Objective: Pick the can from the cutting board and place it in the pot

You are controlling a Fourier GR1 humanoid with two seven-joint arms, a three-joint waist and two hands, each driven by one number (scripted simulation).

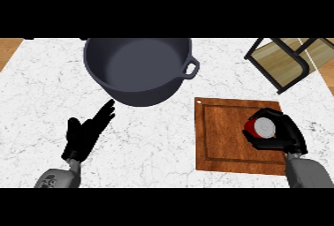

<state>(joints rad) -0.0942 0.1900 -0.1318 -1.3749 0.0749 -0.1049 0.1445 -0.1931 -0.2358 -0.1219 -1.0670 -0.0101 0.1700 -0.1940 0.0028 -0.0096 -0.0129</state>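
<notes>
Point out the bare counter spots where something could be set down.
Free: marble between the pot and cutting board, and the near-left corner beside the left hand. Crowded: the board's right, where the right hand grips the can.

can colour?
Red body, pale silvery top; the can shows in the head view, inside the right hand.

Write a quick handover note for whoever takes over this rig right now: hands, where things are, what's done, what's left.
Right robot hand: curled round the red can, over the cutting board.
Left robot hand: open, fingers straight, on the counter near the pot, holding nothing.
Done: can grasped.
Left: carry the can across to the pot, which holds nothing yet, and release it inside.
</notes>
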